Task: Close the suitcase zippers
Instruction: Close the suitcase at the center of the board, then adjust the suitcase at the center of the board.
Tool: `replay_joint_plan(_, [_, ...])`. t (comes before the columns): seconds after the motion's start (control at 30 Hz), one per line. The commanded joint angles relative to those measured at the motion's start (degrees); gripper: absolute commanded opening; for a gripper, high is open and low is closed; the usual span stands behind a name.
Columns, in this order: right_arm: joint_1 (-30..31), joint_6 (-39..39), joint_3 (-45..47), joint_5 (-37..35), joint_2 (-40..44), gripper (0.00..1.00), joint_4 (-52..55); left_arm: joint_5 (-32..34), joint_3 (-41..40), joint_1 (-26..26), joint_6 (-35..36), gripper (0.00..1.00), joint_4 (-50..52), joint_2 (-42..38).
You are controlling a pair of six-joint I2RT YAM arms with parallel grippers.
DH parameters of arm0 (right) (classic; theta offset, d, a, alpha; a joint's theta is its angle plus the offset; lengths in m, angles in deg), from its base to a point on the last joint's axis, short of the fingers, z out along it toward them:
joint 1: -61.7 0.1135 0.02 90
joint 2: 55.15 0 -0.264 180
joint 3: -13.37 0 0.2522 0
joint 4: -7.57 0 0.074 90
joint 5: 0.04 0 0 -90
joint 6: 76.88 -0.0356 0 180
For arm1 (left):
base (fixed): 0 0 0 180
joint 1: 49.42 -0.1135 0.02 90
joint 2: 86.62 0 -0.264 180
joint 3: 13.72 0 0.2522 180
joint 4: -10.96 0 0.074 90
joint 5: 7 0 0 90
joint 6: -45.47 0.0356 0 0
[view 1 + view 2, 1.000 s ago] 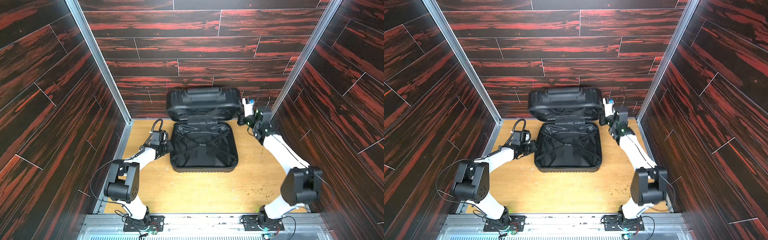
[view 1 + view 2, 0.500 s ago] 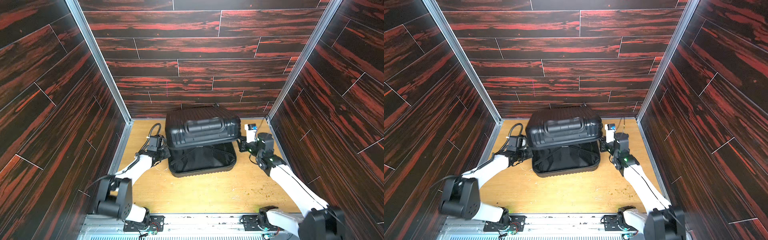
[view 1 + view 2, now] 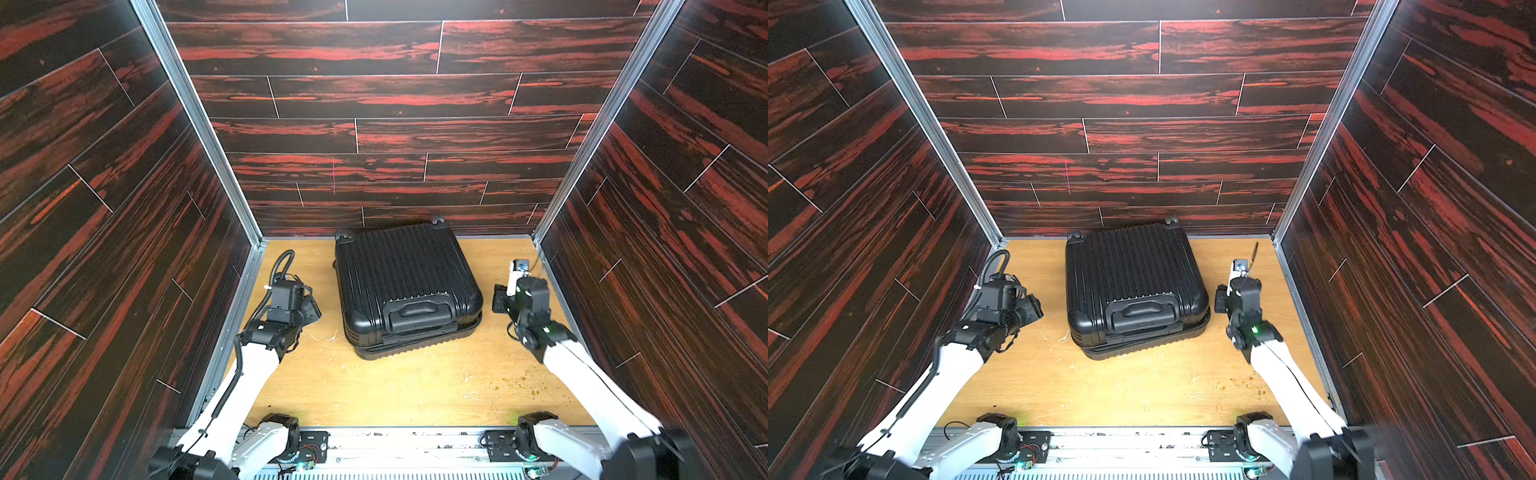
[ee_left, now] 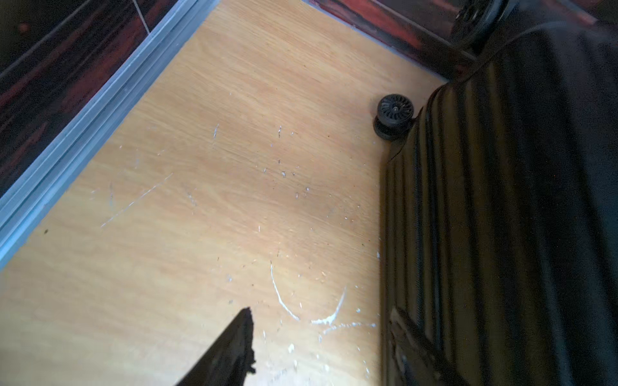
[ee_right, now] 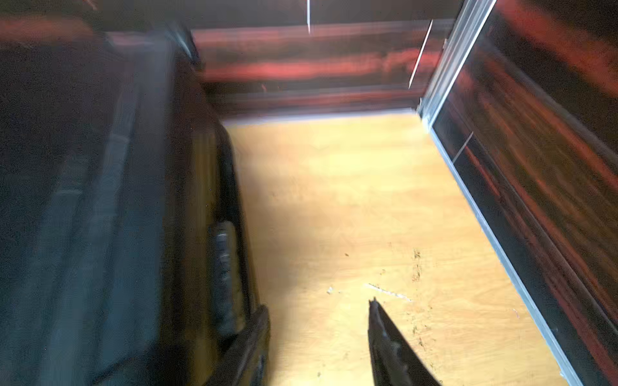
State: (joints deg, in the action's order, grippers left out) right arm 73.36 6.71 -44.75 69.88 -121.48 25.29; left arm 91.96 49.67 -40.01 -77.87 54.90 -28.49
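Observation:
The black ribbed suitcase (image 3: 399, 282) (image 3: 1129, 282) lies flat on the wooden table, lid down, its handle (image 3: 417, 311) facing the front. The zippers run along the seam (image 3: 419, 344) between the shells, which gapes slightly at the front; I cannot make out the pulls. My left gripper (image 3: 311, 308) (image 3: 1033, 309) (image 4: 321, 337) hovers left of the case, open and empty. My right gripper (image 3: 498, 299) (image 3: 1221, 300) (image 5: 319, 310) is open just right of the case, one of its fingers (image 5: 259, 331) close by the shell, holding nothing.
Dark red plank walls with metal corner posts (image 3: 199, 124) box in the table on three sides. The case's wheels (image 3: 344, 237) (image 4: 394, 110) point at the back wall. Bare, scratched tabletop (image 3: 415, 386) lies in front of the case and on both sides of it.
The lid has swung down from upright onto the lower shell. Both grippers have opened, let go of the case and drawn back to its sides.

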Motion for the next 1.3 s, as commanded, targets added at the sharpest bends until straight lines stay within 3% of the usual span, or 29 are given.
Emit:
replay_joint_plan(0.0, [-2.75, 1.31, -4.75, 4.88, -7.26, 0.50, 1.19, -0.59, 3.24, 1.64, -9.96, 0.69, 6.31, -2.43])
replay_joint_plan(0.1, [-3.81, 2.71, -7.76, 10.89, -13.30, 0.50, 1.71, 4.39, 6.56, 6.28, -16.53, 0.72, 11.07, -3.82])
replay_joint_plan(0.23, [-3.36, 4.40, -9.41, 21.42, -18.05, 0.51, 2.78, 8.89, 8.99, 13.31, -17.77, 0.78, 11.50, -6.38])
replay_joint_plan(0.43, [2.84, 3.68, -6.82, 26.68, -19.54, 0.52, -0.87, 13.12, 7.36, 21.14, -23.80, 0.91, 4.65, -8.31])
replay_joint_plan(0.67, [12.55, -1.93, -4.97, 24.28, -20.42, 0.53, -6.21, 16.20, 13.84, 27.59, -30.66, 0.92, 11.61, 1.66])
replay_joint_plan(0.87, [20.13, -4.87, -5.66, 20.36, -21.99, 0.53, -10.81, 17.24, 15.30, 28.56, -38.11, 0.85, 13.36, 6.09])
replay_joint_plan(1.03, [23.42, -6.63, -7.31, 18.61, -23.01, 0.53, -12.49, 19.82, 17.77, 28.56, -44.12, 0.83, 21.17, 10.06])
replay_joint_plan(1.27, [24.02, -6.72, -8.14, 15.94, -20.12, 0.53, -10.64, 18.16, 16.30, 28.56, -48.58, 0.71, 20.64, 12.74])
